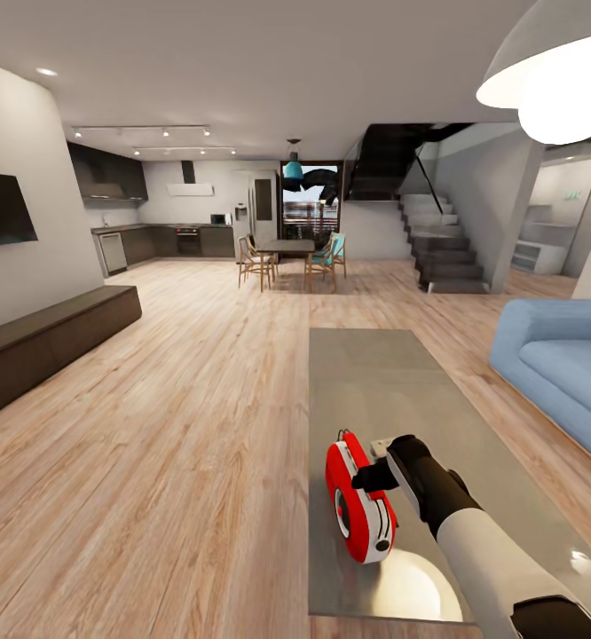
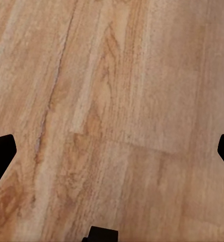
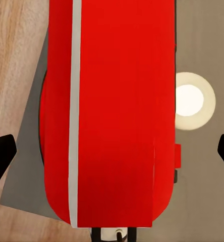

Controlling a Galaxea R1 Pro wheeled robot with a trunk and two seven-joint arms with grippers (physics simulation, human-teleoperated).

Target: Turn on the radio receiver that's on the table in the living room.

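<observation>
The red radio receiver (image 1: 359,506) with its white front face and round dial stands upright near the front left corner of the grey-beige coffee table (image 1: 393,373). My right gripper (image 1: 373,466) is right at the radio's rear top side, by its thin handle. In the right wrist view the radio's red shell (image 3: 117,111) lies close between the two black fingertips (image 3: 2,156), which stand wide apart and clear of it, so my right gripper (image 3: 112,156) is open. My left gripper (image 2: 112,156) is open over bare wood plank floor (image 2: 117,101).
A blue sofa (image 1: 562,364) runs along the table's right side. A long dark bench cabinet (image 1: 47,342) and a black TV (image 1: 3,209) line the left wall. Farther back are a dining table with chairs (image 1: 287,253), a kitchen and stairs (image 1: 442,248).
</observation>
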